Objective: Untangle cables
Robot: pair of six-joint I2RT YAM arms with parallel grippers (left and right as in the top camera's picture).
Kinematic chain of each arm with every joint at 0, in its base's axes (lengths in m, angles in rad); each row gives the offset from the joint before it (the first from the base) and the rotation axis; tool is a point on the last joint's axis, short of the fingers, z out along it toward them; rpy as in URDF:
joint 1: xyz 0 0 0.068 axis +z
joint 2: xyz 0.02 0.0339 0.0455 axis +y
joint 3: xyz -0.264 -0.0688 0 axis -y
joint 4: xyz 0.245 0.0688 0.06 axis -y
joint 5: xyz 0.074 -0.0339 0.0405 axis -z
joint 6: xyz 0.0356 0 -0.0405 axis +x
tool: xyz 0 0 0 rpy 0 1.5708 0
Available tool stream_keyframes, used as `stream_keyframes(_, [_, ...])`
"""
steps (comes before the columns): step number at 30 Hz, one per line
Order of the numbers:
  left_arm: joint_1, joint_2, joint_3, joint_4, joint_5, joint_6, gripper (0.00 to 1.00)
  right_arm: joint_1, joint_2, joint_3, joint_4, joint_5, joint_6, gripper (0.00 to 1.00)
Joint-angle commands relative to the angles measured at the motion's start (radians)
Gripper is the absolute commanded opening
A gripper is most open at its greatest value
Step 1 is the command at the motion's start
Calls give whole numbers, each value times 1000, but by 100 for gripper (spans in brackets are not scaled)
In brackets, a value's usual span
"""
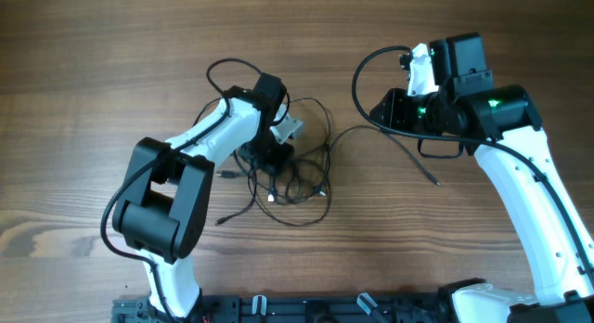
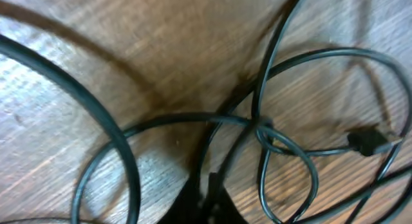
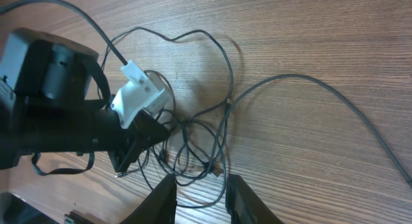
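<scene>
Cables (image 1: pixel 297 179): thin black wires in a loose tangle at mid-table, loops overlapping and crossing several times. The left wrist view shows one tight crossing point (image 2: pixel 257 124) where strands wrap each other, with a small dark plug end (image 2: pixel 367 141) lying just beside it. One long strand (image 1: pixel 399 147) runs out of the heap to the right and lies free on the table (image 1: pixel 93 82), its tip well apart from the rest. Judgement: early to middle of the task; one strand is partly drawn out, the main knot is not undone, and no wire is fully separate. Left gripper (image 1: pixel 271 161) is down in the tangle's left side, among the loops; jaws are hidden in dark blur in its own camera, so I cannot tell whether it grips a wire. Right gripper (image 3: pixel 203 205) hangs above and to the right of the heap, fingers spread apart, nothing between them.
</scene>
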Motion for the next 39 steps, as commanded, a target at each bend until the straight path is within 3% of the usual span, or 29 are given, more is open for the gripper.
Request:
stream_keyframes(1, [1,-11,36,-37,29,-40,4,0,-5,15,-1,10,-10,28])
stream_keyframes(7, [45,-195,476,-355,25,-215,4,4,-5,14,30,-61,46,31])
stream_keyframes(10, [45,-303,643,-383,26,-269,4,4,-5,14,90,-212,5,32])
stream_keyframes(12, [49,-370,684,-375,20,-299,4,4,-5,14,154,-341,-15,41])
stream_keyframes(15, [90,-457,694,-360,14,-342,4,6,-5,14,275,-513,6,45])
stream_keyframes(24, [148,-493,694,-385,16,-348,4,217,-5,14,579,-507,64,49])
stream_keyframes(28, [148,-493,694,-386,19,-348,4,301,4,14,608,-350,64,43])
stream_keyframes(36, [148,-493,694,-397,67,-348,4,337,169,14,764,-301,32,38])
stream_keyframes(39, [148,-493,694,-406,67,-348,4,337,205,14,844,-307,45,30])
